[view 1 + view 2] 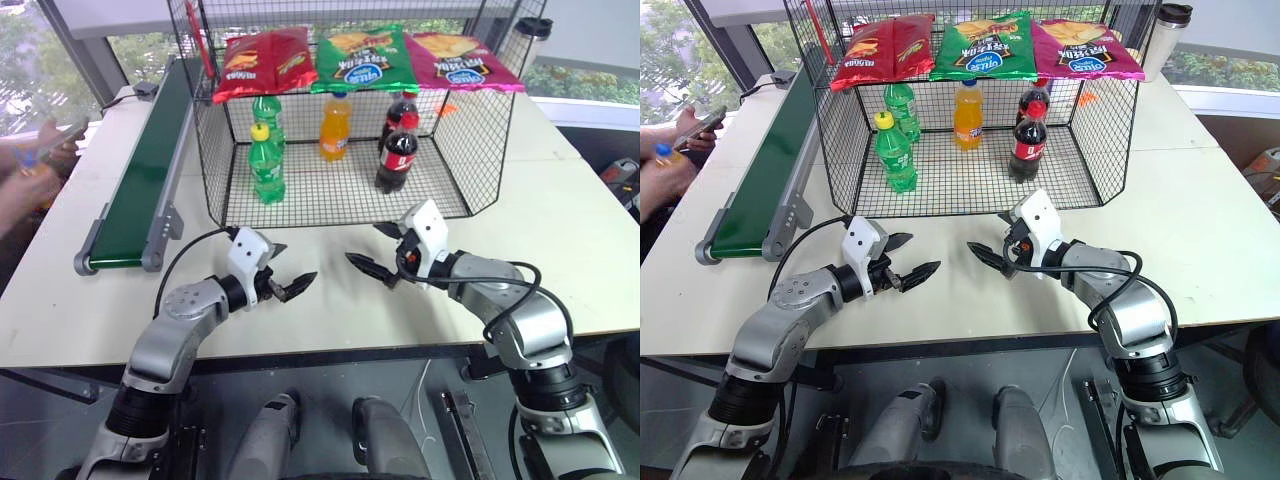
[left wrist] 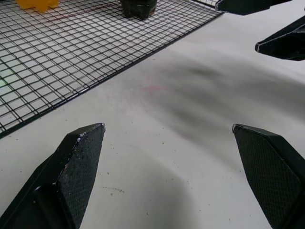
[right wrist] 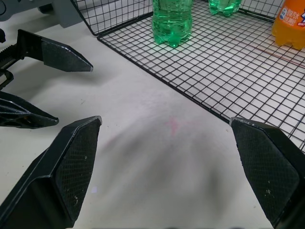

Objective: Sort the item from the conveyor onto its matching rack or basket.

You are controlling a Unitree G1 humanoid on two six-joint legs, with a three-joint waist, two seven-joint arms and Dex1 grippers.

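Person's hands (image 1: 665, 165) at the frame's left edge: cut off, rest of the person out of frame. Small bottle (image 1: 667, 154) with blue cap mostly hidden in them. Lidded cup (image 1: 1168, 35), upper right: partly behind the wire cage (image 1: 830, 150).

You've got a dark green conveyor (image 1: 140, 170) in a grey frame beside a black wire-mesh cage (image 1: 330, 195) w/ grid floor. On top: red (image 1: 265, 62), green (image 1: 362, 58) & magenta (image 1: 462, 60) chip bags. Inside: two green bottles (image 1: 266, 165), an orange one (image 1: 335, 127), two dark colas w/ red labels (image 1: 397, 152).
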